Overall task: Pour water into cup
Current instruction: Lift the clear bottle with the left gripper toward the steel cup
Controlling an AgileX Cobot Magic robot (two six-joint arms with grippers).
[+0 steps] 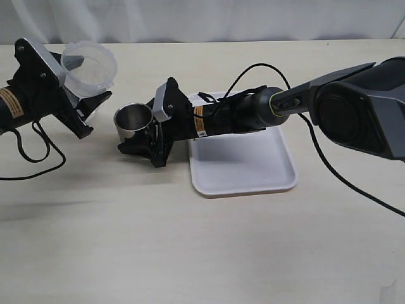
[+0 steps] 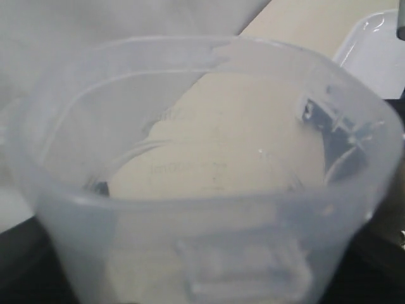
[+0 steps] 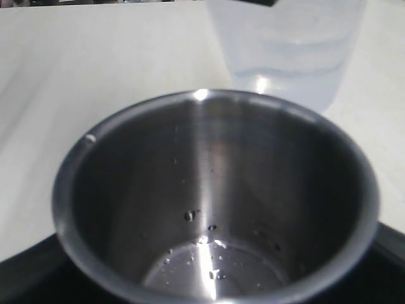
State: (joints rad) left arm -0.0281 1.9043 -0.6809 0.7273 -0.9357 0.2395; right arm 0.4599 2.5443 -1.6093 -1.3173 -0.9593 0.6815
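My left gripper [image 1: 85, 81] is shut on a clear plastic container [image 1: 93, 63], held tilted above the table at the far left with its mouth turned toward the cup. It fills the left wrist view, where the container [image 2: 209, 95] looks hazy and I cannot make out the water inside. The steel cup [image 1: 132, 118] stands upright just right of it, with my right gripper [image 1: 134, 132] shut round its lower sides. In the right wrist view the cup [image 3: 209, 158] shows droplets and a thin film of water [image 3: 212, 256] on its bottom. The container [image 3: 285, 50] stands close behind its rim.
A white tray [image 1: 253, 174] lies on the table under the right arm, right of the cup. Black cables trail from both arms across the light wooden tabletop [image 1: 190, 253]. A pale curtain runs along the back.
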